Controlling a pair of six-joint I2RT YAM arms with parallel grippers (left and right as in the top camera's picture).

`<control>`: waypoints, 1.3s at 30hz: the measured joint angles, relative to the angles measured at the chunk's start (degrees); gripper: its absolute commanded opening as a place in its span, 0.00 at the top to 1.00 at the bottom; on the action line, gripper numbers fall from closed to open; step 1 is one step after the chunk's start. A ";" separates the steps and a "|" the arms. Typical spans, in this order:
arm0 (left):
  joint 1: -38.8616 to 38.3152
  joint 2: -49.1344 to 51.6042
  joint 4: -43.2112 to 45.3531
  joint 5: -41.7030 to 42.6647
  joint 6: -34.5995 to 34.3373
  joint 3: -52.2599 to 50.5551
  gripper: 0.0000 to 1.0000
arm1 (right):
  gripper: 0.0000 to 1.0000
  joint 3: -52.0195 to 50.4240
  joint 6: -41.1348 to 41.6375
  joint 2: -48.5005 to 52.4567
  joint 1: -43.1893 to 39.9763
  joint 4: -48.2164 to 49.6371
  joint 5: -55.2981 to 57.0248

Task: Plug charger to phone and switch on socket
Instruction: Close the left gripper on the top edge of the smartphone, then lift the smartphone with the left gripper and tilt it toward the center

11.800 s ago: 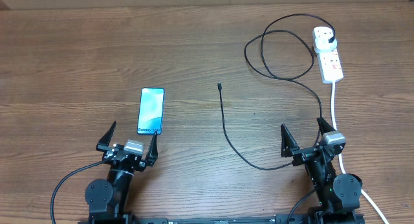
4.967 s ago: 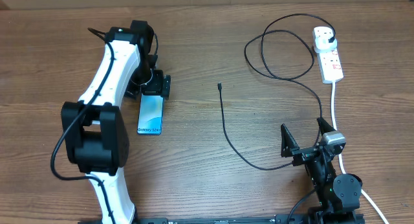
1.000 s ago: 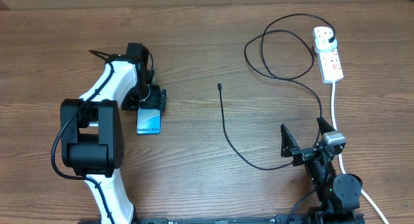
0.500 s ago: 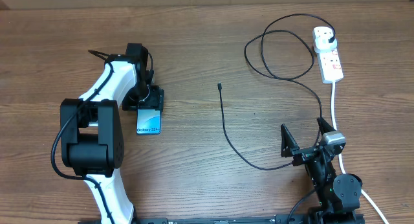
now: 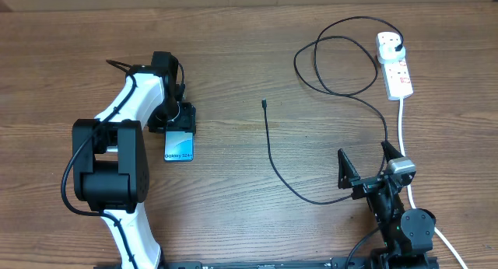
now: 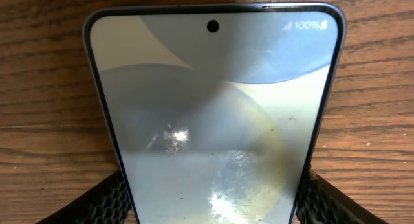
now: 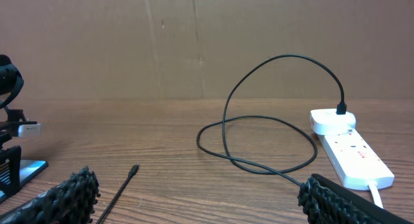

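Note:
The phone [image 5: 178, 147] lies flat on the wooden table, screen up. My left gripper [image 5: 180, 124] straddles its far end. In the left wrist view the phone [image 6: 213, 107] fills the frame, and the left gripper [image 6: 213, 201] has a black pad against each long edge. The charger cable [image 5: 270, 156] curves across the middle, its connector tip [image 5: 264, 104] lying free and its black plug [image 5: 399, 45] sitting in the socket [image 5: 397, 71] at the far right. My right gripper [image 5: 366, 162] stands open near the front edge, holding nothing. The right wrist view shows the connector tip [image 7: 132, 169] and the socket [image 7: 349, 156].
A thick white cord [image 5: 405, 137] runs from the socket toward the front, passing beside my right arm. The charger cable makes a loose loop [image 5: 334, 63] left of the socket. A brown cardboard wall [image 7: 194, 43] backs the table.
My left arm came down over the phone's far end, and over the last second its fingers drew in against the phone's edges. The phone, cable and right arm stayed put.

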 measured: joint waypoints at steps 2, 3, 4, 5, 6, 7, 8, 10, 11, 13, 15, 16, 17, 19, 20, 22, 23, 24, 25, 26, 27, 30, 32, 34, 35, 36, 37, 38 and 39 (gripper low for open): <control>0.00 0.00 0.00 0.00 0.02 0.00 0.33 | 0.00 0.00 0.00 0.00 0.00 -0.02 0.02; 0.00 0.00 0.00 0.00 0.00 0.00 0.33 | 0.00 0.00 0.00 0.00 0.00 -0.02 0.00; 0.00 0.00 -0.04 0.00 0.00 0.00 0.33 | 0.00 0.00 0.00 0.00 0.00 -0.02 0.00; 0.00 0.00 -0.07 0.02 0.00 0.00 0.32 | 0.00 0.00 -0.02 0.00 0.00 -0.02 0.00; 0.00 0.00 -0.15 0.00 0.02 0.00 0.32 | 0.00 0.00 0.00 0.00 0.00 0.00 0.00; 0.00 0.00 -0.42 0.00 0.02 0.07 0.32 | 0.00 0.00 0.00 0.00 0.00 -0.02 0.02; 0.00 0.00 -0.59 0.02 0.02 0.11 0.32 | 0.00 0.00 -0.02 0.00 0.00 -0.02 0.00; 0.00 0.00 -1.46 0.02 0.02 0.13 0.32 | 0.00 0.00 0.02 0.00 0.00 -0.04 0.00; 0.00 0.00 -2.14 0.04 0.02 0.15 0.32 | 0.00 0.00 -0.02 0.00 0.00 -0.04 0.00; 0.00 0.11 -3.39 0.02 0.02 0.26 0.32 | 0.00 0.00 -0.02 0.00 0.00 0.00 0.00; 0.00 0.37 -4.61 0.04 0.02 0.70 0.32 | 0.00 0.00 0.00 0.00 0.00 -0.02 0.00; 0.00 0.61 -5.22 0.07 0.02 1.01 0.32 | 0.00 0.00 0.00 0.00 0.00 -0.02 0.02; 0.00 0.87 -5.95 0.13 0.02 1.49 0.32 | 0.00 0.00 0.00 0.00 0.00 -0.02 0.02; 0.00 1.55 -7.34 0.24 0.02 2.71 0.32 | 0.00 0.00 0.00 0.00 0.00 0.00 0.00; 0.00 1.62 -7.43 0.24 0.00 2.89 0.32 | 0.00 0.00 0.00 0.00 0.00 -0.02 0.00; 0.00 1.99 -8.72 0.24 0.02 4.28 0.32 | 0.00 0.00 0.00 0.00 0.00 -0.02 0.02; 0.00 2.08 -9.29 0.26 0.02 5.09 0.33 | 0.00 0.00 0.02 0.00 0.00 0.00 0.00; 0.00 2.12 -9.79 0.26 0.02 6.08 0.34 | 0.00 0.00 0.00 0.00 0.00 0.00 0.00; 0.00 2.12 -10.23 0.26 0.02 6.88 0.36 | 0.00 0.00 0.00 0.00 0.00 -0.02 0.00; 0.00 2.12 -10.91 0.26 0.02 7.93 0.38 | 0.00 0.00 0.00 0.00 0.00 0.02 0.02; 0.00 2.12 -11.34 0.26 0.07 8.85 0.40 | 0.00 0.00 0.00 0.00 0.00 0.00 0.00; 0.00 2.12 -12.50 0.26 0.02 11.19 0.46 | 0.00 0.00 0.02 0.00 0.00 0.00 0.00; 0.00 2.12 -13.11 0.26 0.02 12.17 0.50 | 0.00 0.00 0.00 0.00 0.00 -0.02 0.02; 0.00 2.12 -13.35 0.26 0.02 12.76 0.55 | 0.00 0.00 0.00 0.00 0.00 -0.02 0.00; 0.00 2.12 -13.42 0.26 0.02 12.92 0.58 | 0.00 0.00 0.00 0.00 0.00 -0.02 -0.02; 0.00 2.12 -13.57 0.26 0.02 13.00 0.62 | 0.00 0.00 0.00 0.00 0.00 -0.02 0.00; 0.00 2.12 -13.79 0.26 0.02 13.11 0.66 | 0.00 0.00 0.02 0.00 0.00 0.00 0.00; 0.00 2.12 -13.88 0.26 0.02 13.11 0.70 | 0.00 0.00 0.00 0.00 0.00 -0.02 0.00; 0.00 2.12 -14.01 0.26 0.02 13.11 0.75 | 0.00 0.00 -0.02 0.00 0.00 -0.02 0.00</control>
